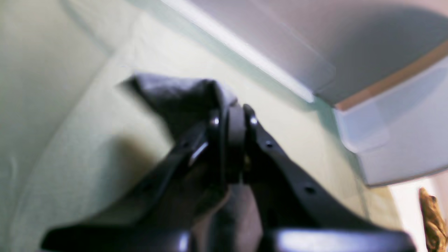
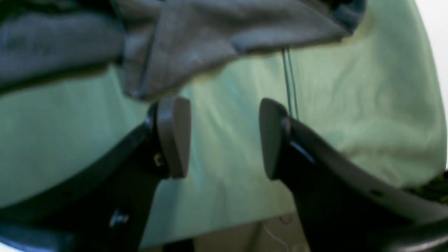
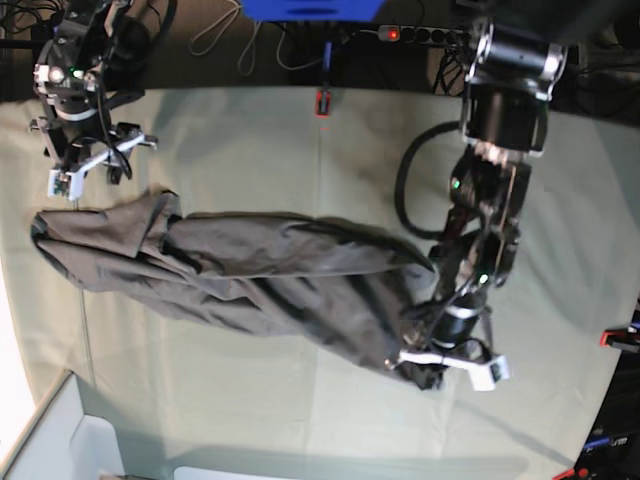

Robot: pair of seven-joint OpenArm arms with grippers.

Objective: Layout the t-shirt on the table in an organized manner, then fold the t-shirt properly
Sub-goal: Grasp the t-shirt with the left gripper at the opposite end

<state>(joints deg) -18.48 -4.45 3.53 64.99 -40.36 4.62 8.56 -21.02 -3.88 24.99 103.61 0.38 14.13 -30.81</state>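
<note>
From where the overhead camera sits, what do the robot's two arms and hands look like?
Both arms are mostly black with silver-grey metal sections. A thick black cable loops beside the left arm. Each wrist carries a small white bracket. The left hand has slim black fingers dotted with screw holes. The right hand has black fingers tipped with flat grey pads.

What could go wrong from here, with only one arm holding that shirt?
1. The left end effector pinches just a small bunched bit of the shirt; if it pulls, the cloth may slip out.
2. The right end effector is open and holds nothing, so a one-sided pull would probably drag the shirt into a rope rather than spread it.
3. The shirt lies twisted and bunched on the table; folding now would likely trap those wrinkles.
</note>
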